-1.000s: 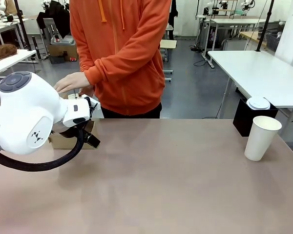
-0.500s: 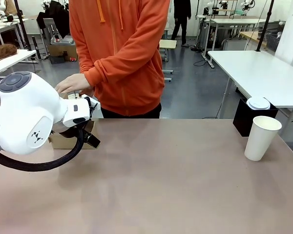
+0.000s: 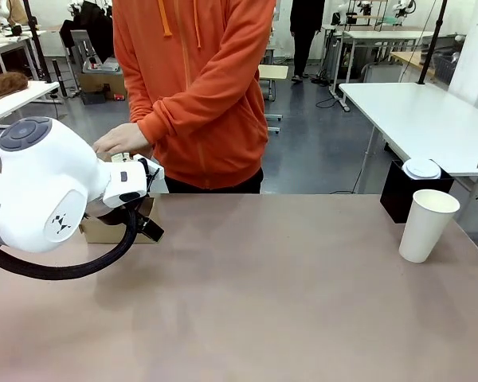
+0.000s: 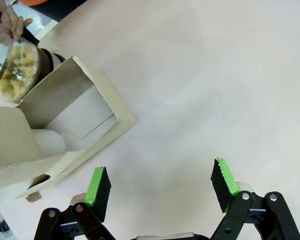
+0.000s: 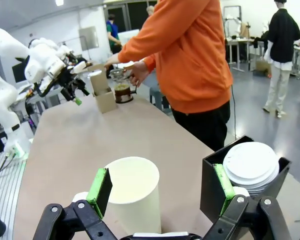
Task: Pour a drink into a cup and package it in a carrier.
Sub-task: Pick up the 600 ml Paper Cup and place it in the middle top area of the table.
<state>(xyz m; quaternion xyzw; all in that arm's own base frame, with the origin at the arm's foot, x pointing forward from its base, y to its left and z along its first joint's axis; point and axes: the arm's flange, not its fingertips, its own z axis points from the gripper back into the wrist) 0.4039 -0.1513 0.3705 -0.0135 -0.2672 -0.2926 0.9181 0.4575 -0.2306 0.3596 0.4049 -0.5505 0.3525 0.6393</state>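
Tall white paper cup stands on the brown table ahead of the right gripper — fingers spread; left gripper's fingers spread too, near an open cardboard box.

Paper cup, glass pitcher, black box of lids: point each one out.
paper cup (image 3: 427, 231), front view, middle of its side wall
glass pitcher (image 5: 122, 93), right wrist view, its dark lower body
black box (image 3: 393, 199), front view, its front face

A pale brown tabletop spans the foreground of a bright workshop with a smooth grey floor. To the right stands a long white table, with a black pole rising behind it; more white tables stand farther back.
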